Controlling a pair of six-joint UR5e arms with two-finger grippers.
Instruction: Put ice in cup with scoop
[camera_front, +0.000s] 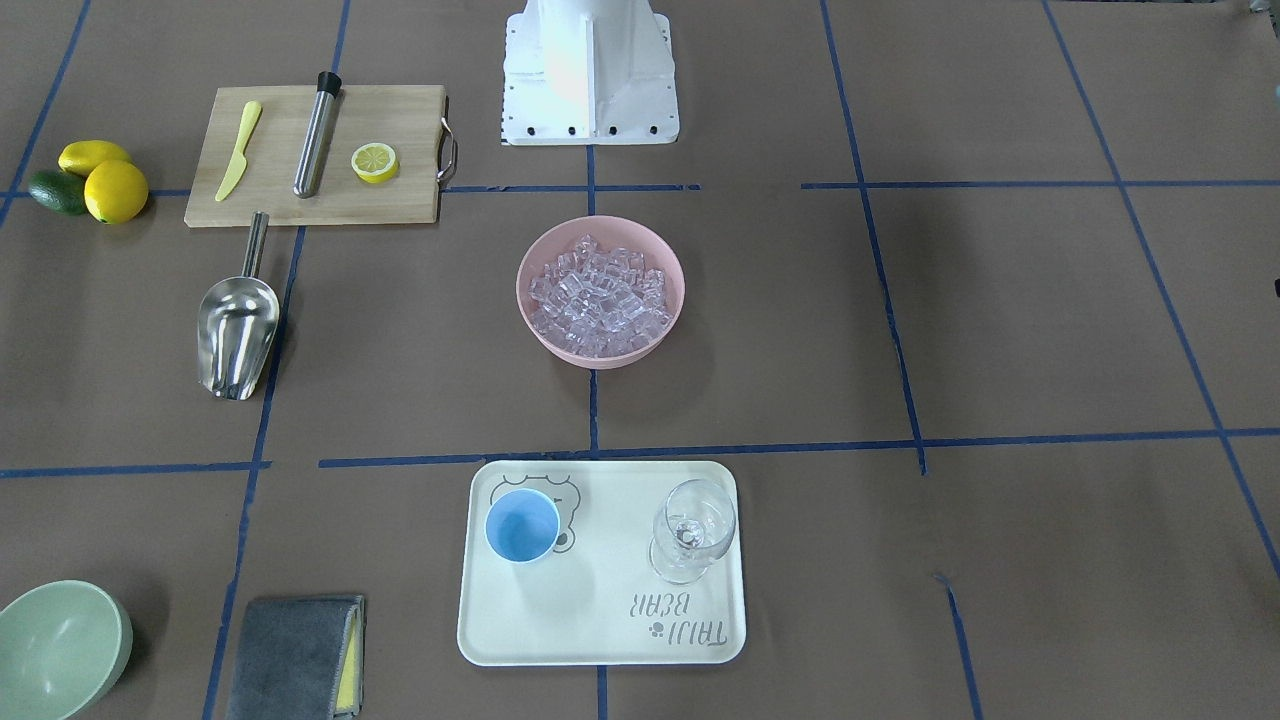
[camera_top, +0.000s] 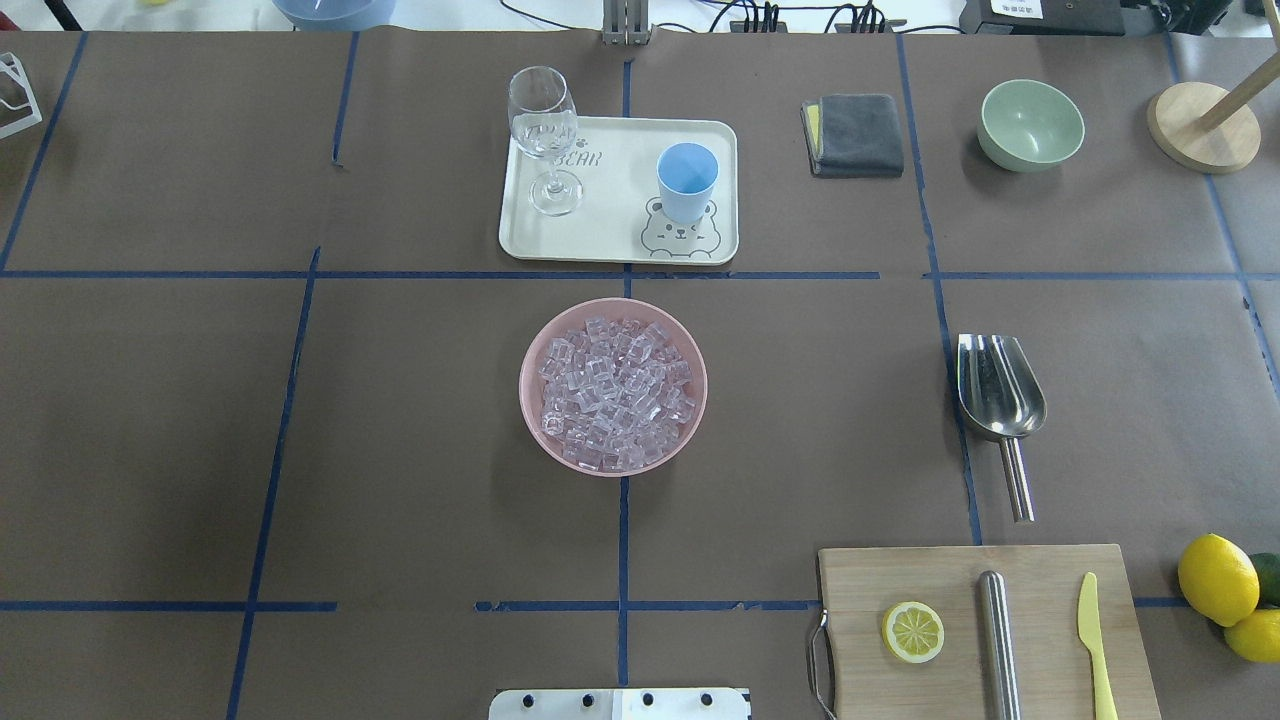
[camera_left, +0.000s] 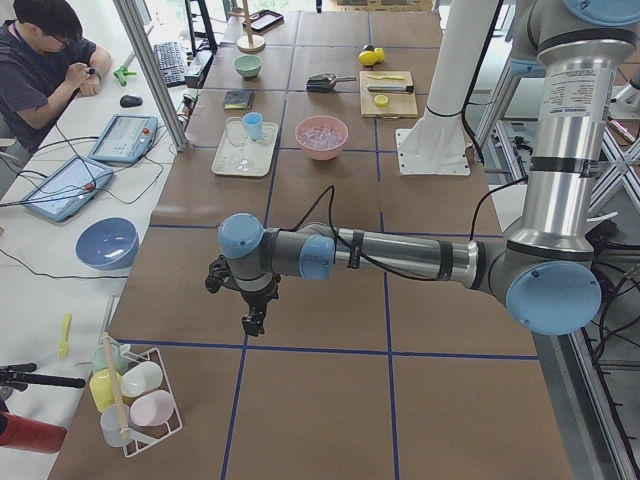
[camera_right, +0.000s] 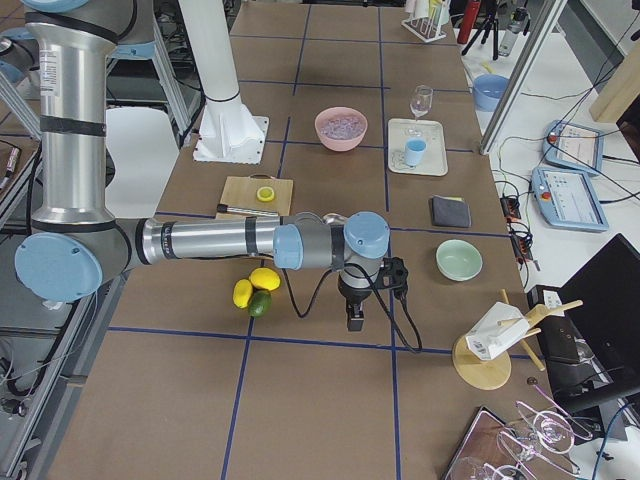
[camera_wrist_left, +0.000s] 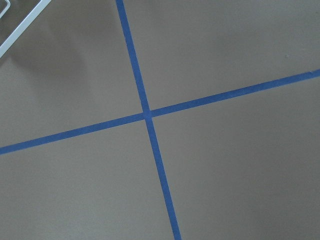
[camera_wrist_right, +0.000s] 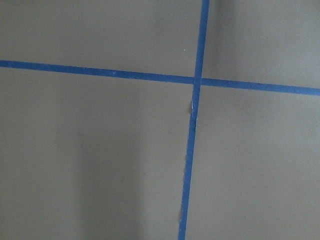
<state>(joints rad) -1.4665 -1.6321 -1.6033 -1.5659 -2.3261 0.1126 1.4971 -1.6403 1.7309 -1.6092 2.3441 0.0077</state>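
Note:
The ice (camera_top: 613, 385) fills a pink bowl (camera_top: 535, 350) at the table's middle. The light-blue cup (camera_top: 687, 181) stands upright on a cream tray (camera_top: 610, 240) beyond the bowl. The steel scoop (camera_top: 998, 388) lies on the table on the robot's right, handle toward the robot. It also shows in the front-facing view (camera_front: 236, 335). My left gripper (camera_left: 252, 322) hangs over bare table far to the left, and my right gripper (camera_right: 354, 320) far to the right. Both show only in the side views, so I cannot tell if they are open. The wrist views show only brown paper and blue tape, and the corner of a white rack in the left one.
A wine glass (camera_top: 545, 130) stands on the tray beside the cup. A cutting board (camera_top: 985, 630) holds a lemon slice, a steel cylinder and a yellow knife. Lemons (camera_top: 1218, 580), a grey cloth (camera_top: 855, 133), a green bowl (camera_top: 1031, 124) and a wooden stand (camera_top: 1203, 125) lie at the right.

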